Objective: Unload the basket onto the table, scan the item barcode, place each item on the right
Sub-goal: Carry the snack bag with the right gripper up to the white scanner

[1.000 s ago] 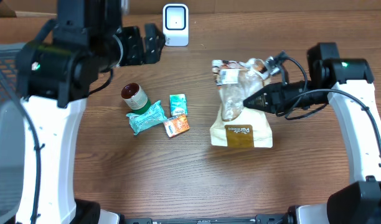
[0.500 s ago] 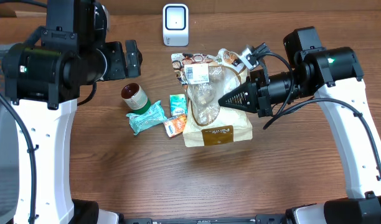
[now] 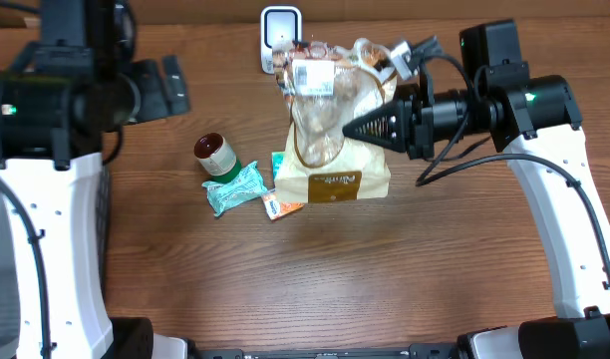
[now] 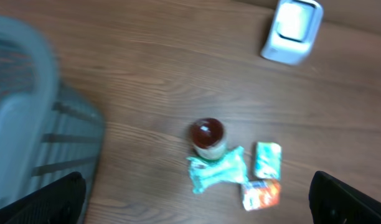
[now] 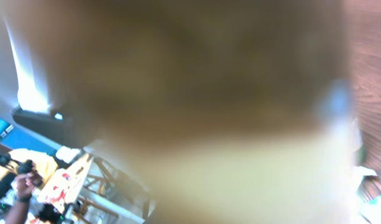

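Two claws show. The right claw (image 3: 351, 128) is clenched on one bag (image 3: 330, 150), clear plastic above a tan base. The bag's white label (image 3: 313, 75) faces up just beside the one white scanner (image 3: 277, 30) at the table's (image 3: 385, 279) far edge. The left claw (image 3: 175, 88) stands released, well apart. Four small goods lie left of the bag: one red-lidded jar (image 3: 215, 152), one teal packet (image 3: 235, 187), one green box (image 3: 280, 165), one orange packet (image 3: 281, 207).

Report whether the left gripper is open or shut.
Open: the left gripper shows both fingertips far apart at the wrist view's bottom corners.
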`<state>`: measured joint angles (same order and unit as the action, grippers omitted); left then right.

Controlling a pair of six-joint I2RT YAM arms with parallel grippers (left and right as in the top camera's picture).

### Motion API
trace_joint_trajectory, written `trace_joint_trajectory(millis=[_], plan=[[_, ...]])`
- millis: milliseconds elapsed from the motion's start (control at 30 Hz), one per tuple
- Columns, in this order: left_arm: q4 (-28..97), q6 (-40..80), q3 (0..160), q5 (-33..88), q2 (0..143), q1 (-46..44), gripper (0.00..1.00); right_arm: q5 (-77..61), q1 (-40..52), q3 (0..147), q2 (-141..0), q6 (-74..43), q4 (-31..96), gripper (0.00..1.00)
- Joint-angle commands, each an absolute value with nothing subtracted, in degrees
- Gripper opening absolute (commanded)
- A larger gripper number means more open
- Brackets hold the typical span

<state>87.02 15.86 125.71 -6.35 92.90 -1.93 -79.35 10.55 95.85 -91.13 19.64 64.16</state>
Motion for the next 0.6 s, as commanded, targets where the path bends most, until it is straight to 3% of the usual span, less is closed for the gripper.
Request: trace_joint_trajectory(millis=[0, 133, 300, 400, 567], plan=[[86.9, 13.5, 125.8, -7.6, 93.0, 1.5, 1.00, -81.5, 11.0, 97.2, -90.4, 6.2, 60.0, 0.04], [86.9, 10.3, 125.8, -7.7, 93.0, 3.9, 0.99, -80.3, 11.8, 97.2, -90.4, -1.5, 52.8, 0.04], [86.7, 10.2, 125.8, -7.7, 93.0, 6.9, 1.00, -68.6, 14.8, 97.3, -90.4, -4.6, 51.2, 0.03], [86.5, 10.3, 125.8, -7.7, 93.0, 9.4, 1.00, -56.6, 16.9, 97.3, -90.5, -5.3, 52.6, 0.03], [86.7, 10.3, 125.7, -7.7, 93.0, 11.2, 1.00, -25.2, 21.6, 97.3, -90.6, -6.7, 53.4, 0.03]])
